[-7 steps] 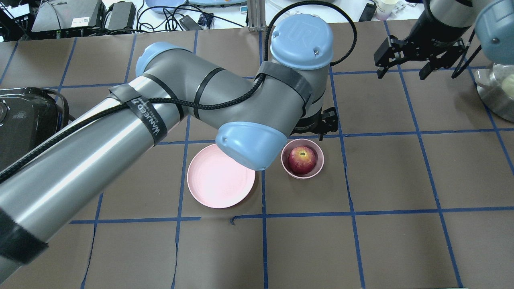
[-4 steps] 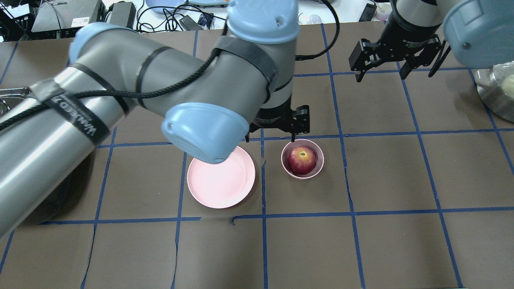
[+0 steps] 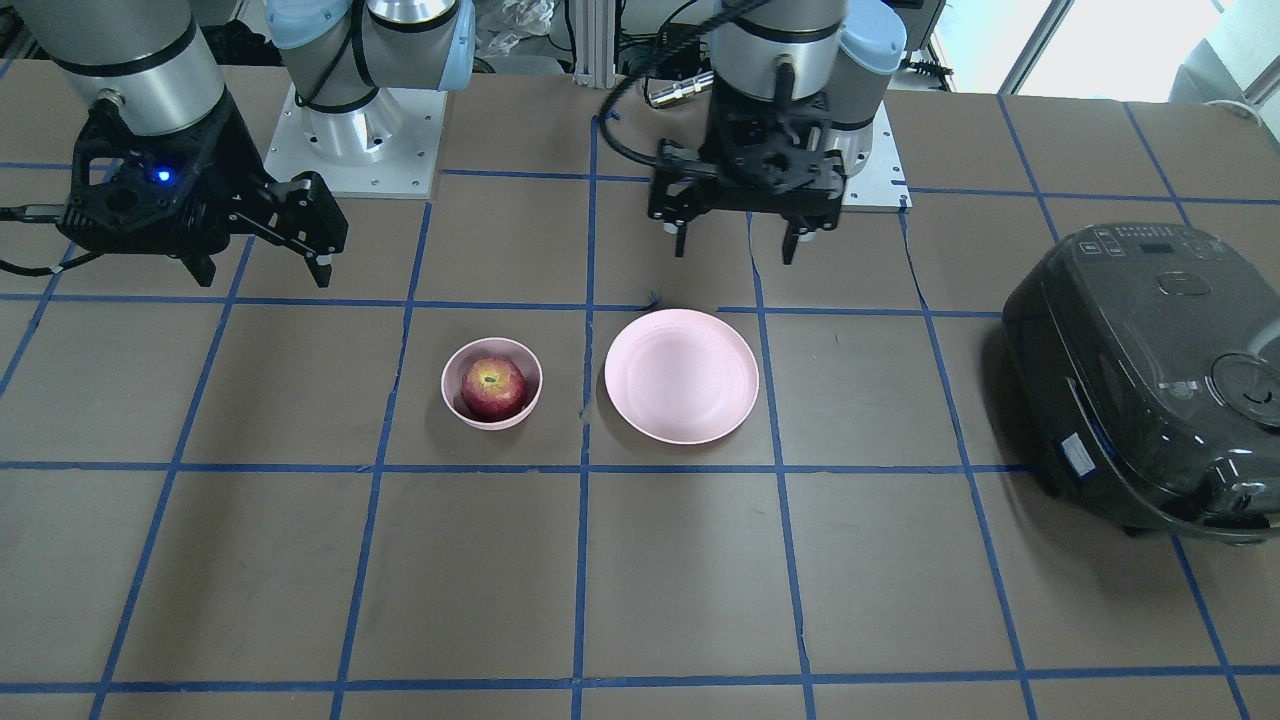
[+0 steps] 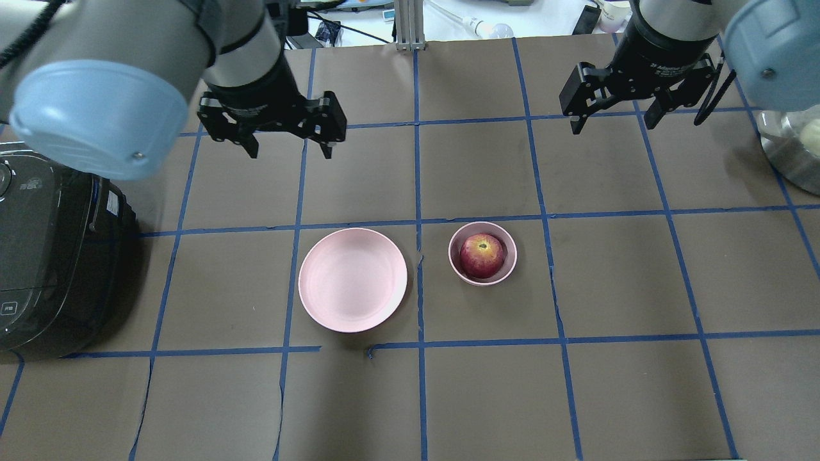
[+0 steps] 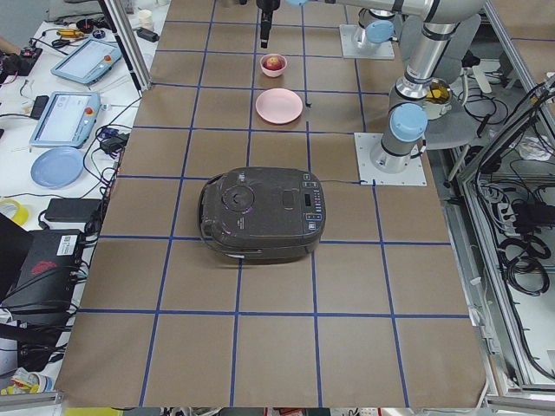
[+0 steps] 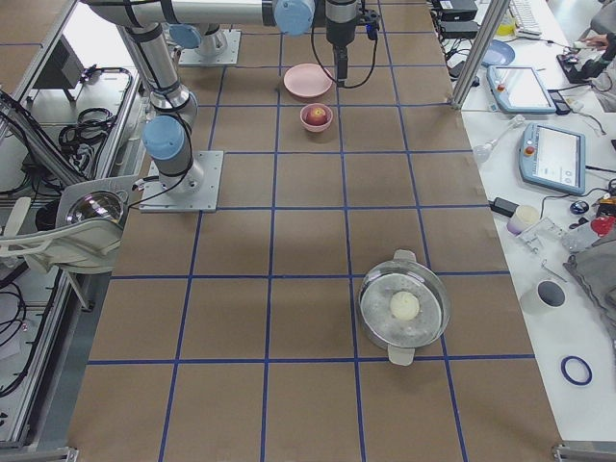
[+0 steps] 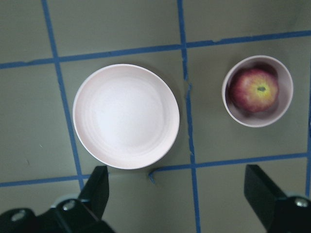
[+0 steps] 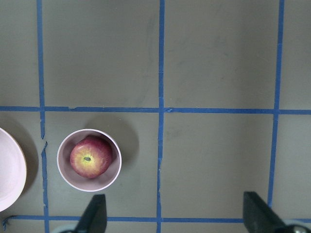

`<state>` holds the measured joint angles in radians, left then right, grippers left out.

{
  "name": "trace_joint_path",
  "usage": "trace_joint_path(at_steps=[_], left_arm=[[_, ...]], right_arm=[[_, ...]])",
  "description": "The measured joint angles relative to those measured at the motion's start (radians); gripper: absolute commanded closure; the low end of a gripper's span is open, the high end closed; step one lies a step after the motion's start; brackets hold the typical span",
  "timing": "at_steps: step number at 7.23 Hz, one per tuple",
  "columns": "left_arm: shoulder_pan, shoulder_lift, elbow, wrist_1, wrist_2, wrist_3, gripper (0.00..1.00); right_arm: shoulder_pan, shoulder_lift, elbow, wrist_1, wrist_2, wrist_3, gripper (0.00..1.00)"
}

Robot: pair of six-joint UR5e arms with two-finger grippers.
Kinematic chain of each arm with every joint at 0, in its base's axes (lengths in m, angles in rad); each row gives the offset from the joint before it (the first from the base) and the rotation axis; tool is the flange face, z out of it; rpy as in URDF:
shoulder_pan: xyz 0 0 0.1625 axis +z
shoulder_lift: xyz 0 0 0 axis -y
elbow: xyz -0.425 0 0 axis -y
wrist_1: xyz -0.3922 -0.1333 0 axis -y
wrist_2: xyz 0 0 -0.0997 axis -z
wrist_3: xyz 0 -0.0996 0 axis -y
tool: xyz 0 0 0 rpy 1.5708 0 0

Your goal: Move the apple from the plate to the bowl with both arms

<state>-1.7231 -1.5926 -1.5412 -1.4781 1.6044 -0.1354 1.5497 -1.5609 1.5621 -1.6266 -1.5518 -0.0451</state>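
Two black two-finger grippers are seen raised high above the brown table with its blue tape grid [image 4: 608,397], nothing gripped by either. The left gripper [image 4: 290,150] is held with its fingers spread wide apart; the wide shallow pale-pink plate [image 4: 352,280] and the small deep pale-pink bowl [image 4: 511,259] are both caught below it in its wrist view. The right gripper [image 4: 614,123] is likewise spread wide, with the bowl seen below and to the lower left in its wrist view. The small round dark-red apple [image 4: 482,255] is found inside the bowl, yellowish stem dimple turned up, most of the bowl filled by it. The plate is set flat on the table just beside the bowl, not touching, with a blue tape line between them. A glossy black rice cooker [image 4: 51,256] is placed at the table's left end, well apart from the plate. A round steel pot [image 4: 791,157] with a pale round item inside is seen at the right end.
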Motion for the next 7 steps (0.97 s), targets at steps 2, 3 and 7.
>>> trace_joint_path(at_steps=[2,3,7], left_arm=[[0.084,0.013,-0.001,0.004,-0.008,0.031,0.00],[0.096,0.014,-0.002,0.005,-0.010,0.039,0.00],[0.103,0.016,-0.002,0.005,-0.011,0.042,0.00]], right_arm=[[0.003,0.000,0.004,0.004,0.026,0.001,0.00],[0.004,0.000,0.004,0.004,0.029,0.001,0.00],[0.004,0.002,0.005,0.004,0.030,0.000,0.00]])
